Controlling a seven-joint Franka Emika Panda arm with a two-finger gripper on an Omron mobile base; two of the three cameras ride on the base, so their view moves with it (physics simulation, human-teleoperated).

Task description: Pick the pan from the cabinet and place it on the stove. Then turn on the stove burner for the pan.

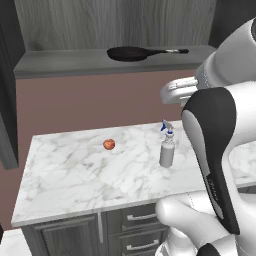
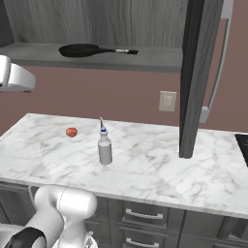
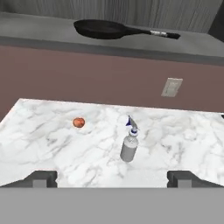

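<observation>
We see pan (image 1: 131, 53) lying on open cabinet (image 1: 105, 62) shelf, handle pointing right. Our hand (image 3: 112, 178) hangs over table (image 1: 75, 175), fingers (image 3: 41, 178) spread wide, gripping nothing, well apart from pan. On table: spray bottle (image 1: 167, 150) upright, small red fruit (image 1: 109, 144) to its left.

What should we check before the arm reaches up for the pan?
1. Cabinet door swung open: ok.
2. Pan resting flat on the cabinet shelf, handle pointing right: ok.
3. Pincer open and holding nothing: ok.
4. Pincer near the pan: not ok, it hangs over the counter, back from the shelf.
5. Spray bottle and red fruit sit on the counter, clear of the shelf: ok.
6. Stove burner free for the pan: cannot tell.
</observation>
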